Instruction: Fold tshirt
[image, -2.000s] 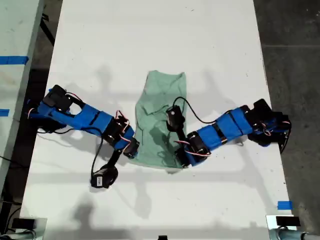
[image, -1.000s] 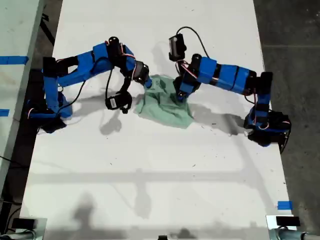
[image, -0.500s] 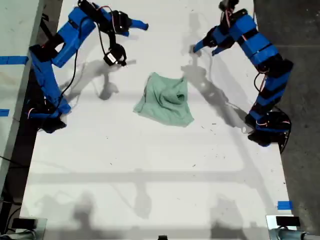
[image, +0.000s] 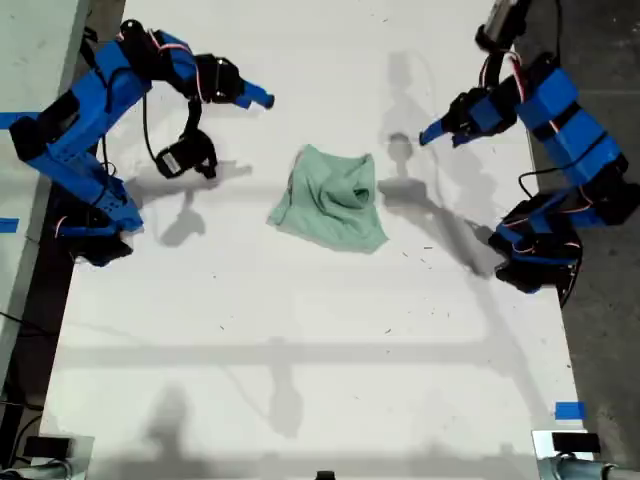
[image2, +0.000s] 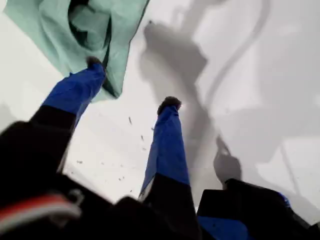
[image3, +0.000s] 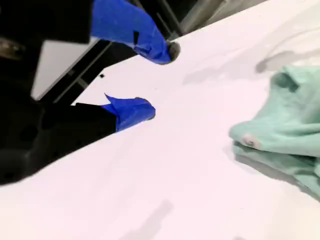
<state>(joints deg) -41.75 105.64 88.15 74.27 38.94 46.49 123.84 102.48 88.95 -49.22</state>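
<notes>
1. the tshirt (image: 331, 200) lies bunched up in a loose heap on the white table (image: 300, 350), near the middle of the table's width and in the upper half of the exterior view.
2. it is pale mint green and full of folds and bumps. a small white tag (image3: 248, 141) shows at one edge of it in the second wrist view.
3. my first gripper (image2: 131, 83) is up in the air above the table. its jaws are spread apart, and nothing is between them. it holds no cloth.
4. in the first wrist view the tshirt (image2: 85, 30) shows past the tips of the blue fingers (image2: 167, 145).
5. my second gripper (image3: 159, 80) is also up off the table. its jaws are spread apart too, with nothing in them.
6. the tshirt (image3: 285, 125) sits well apart from that gripper.
7. in the exterior view one blue arm (image: 90, 120) stands at the exterior view's left and the other arm (image: 560, 120) at the exterior view's right, with the tshirt between them.
</notes>
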